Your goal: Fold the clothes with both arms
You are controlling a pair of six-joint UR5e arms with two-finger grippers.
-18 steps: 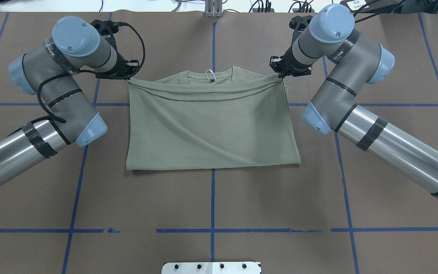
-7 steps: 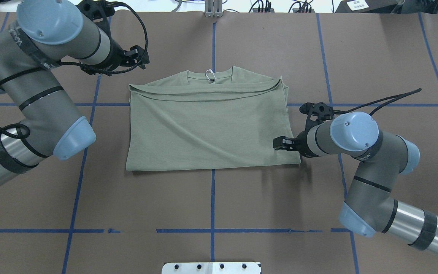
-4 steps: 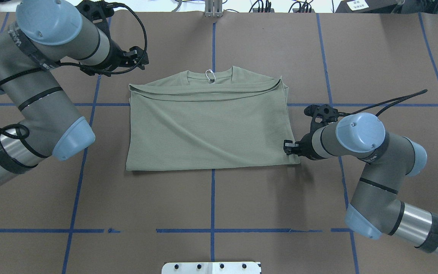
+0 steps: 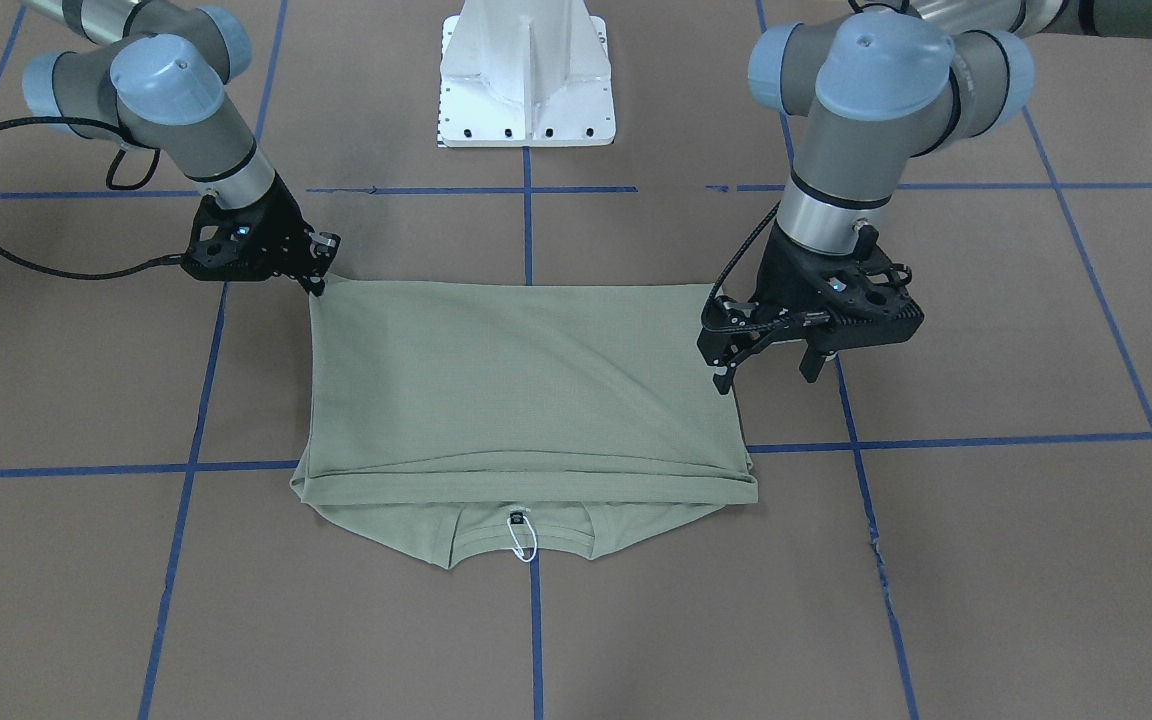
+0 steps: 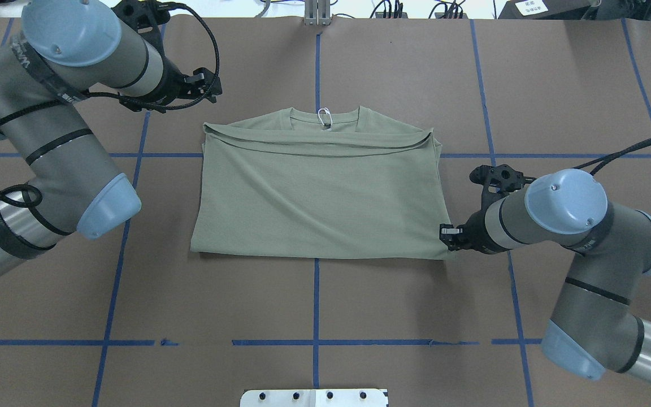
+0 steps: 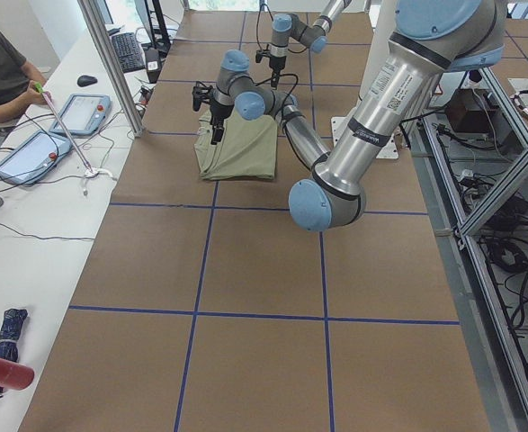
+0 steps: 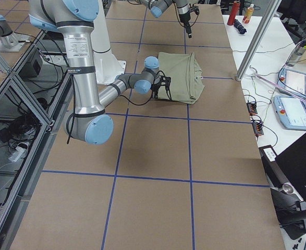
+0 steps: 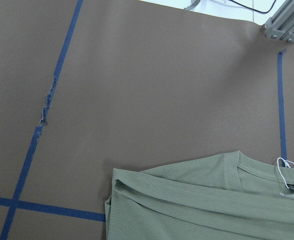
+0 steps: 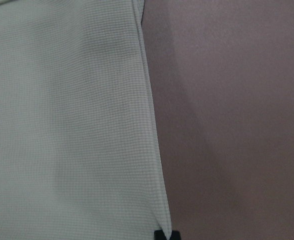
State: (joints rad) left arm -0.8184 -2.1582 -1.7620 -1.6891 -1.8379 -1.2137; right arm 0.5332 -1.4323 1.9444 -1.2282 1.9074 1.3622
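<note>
So the pale sage-green knit shirt is lying flat on the brown paper-covered table, roughly centred on the grid of blue tape lines. It's folded into a rectangle, with the round neck on the side away from the robot and a little white string tag looped at the collar. The right arm's black two-finger gripper is down low at the shirt's near right corner, and the wrist cam shows the tips pinched on that corner of fabric. The left arm's black two-finger gripper hangs above the table off the shirt's left side, fingers spread wide, holding nothing, not touching the cloth.
</note>
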